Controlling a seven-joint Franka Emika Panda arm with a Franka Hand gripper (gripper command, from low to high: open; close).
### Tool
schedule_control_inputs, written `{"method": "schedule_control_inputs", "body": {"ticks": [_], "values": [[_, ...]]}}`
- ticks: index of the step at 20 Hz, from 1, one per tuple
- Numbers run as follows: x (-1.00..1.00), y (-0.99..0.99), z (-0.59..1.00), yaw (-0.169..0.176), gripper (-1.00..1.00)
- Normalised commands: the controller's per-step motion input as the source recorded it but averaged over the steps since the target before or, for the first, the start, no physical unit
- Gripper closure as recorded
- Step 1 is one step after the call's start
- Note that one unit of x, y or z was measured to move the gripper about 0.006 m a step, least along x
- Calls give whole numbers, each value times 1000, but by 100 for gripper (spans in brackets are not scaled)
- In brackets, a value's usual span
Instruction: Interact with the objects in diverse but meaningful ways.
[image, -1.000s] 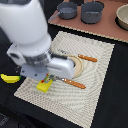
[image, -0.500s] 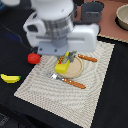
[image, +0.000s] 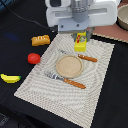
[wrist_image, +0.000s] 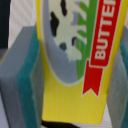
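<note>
My gripper (image: 80, 41) is shut on the small yellow box (image: 80, 45) and holds it above the far edge of the striped placemat (image: 95, 95). In the wrist view the box (wrist_image: 75, 60) fills the picture, its label reading "BUTTER", between the grey and teal finger pads (wrist_image: 22, 75). The orange ridged bread block (image: 40, 40) lies on the black cloth at the exterior view's left. The red tomato-like fruit (image: 33, 58) lies nearer, and the yellow banana (image: 10, 78) lies at the left edge.
A round tan plate (image: 69, 66) sits mid-placemat, with an orange-handled knife (image: 86, 58) beyond it and an orange-handled fork (image: 67, 81) in front. A cream bowl (image: 123, 17) stands at the back on the exterior view's right. The arm's white body (image: 80, 12) looms over the placemat's far edge.
The arm has carried the yellow box from the placemat's near left corner across to its far edge. The other objects have not moved.
</note>
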Motion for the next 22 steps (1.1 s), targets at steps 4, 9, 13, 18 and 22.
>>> {"method": "schedule_control_inputs", "body": {"ticks": [4,9,13,18,22], "values": [[81,574,-449,67,100],[0,447,-441,68,100],[0,296,-376,52,100],[-58,345,-377,55,100],[-29,332,-382,54,100]]}}
